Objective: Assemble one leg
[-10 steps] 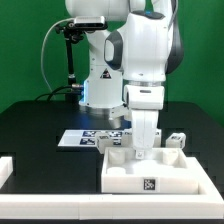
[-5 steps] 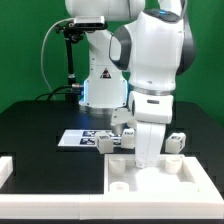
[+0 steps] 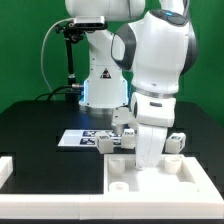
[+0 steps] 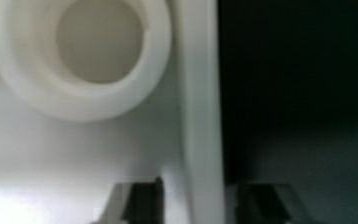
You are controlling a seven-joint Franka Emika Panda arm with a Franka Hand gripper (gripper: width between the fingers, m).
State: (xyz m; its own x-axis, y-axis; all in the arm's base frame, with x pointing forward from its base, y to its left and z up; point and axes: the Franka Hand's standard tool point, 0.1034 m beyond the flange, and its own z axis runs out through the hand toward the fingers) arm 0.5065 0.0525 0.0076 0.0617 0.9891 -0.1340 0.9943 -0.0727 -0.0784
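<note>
Pinching raised rim of panel (image 4: 197,90) with gripper (image 4: 197,203), one finger each side, likely to drag panel into position. Empty socket (image 4: 98,45) just beside fingers; loose leg (image 3: 176,142) nearby, ungrasped.

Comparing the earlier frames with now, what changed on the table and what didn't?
The arm swung toward the camera and the large white panel came with it. Its front edge, which showed a tag a second ago, now shows none in the exterior view. The fingers straddle the panel's rim, apparently clamping it. The loose legs and the marker board stayed put.
</note>
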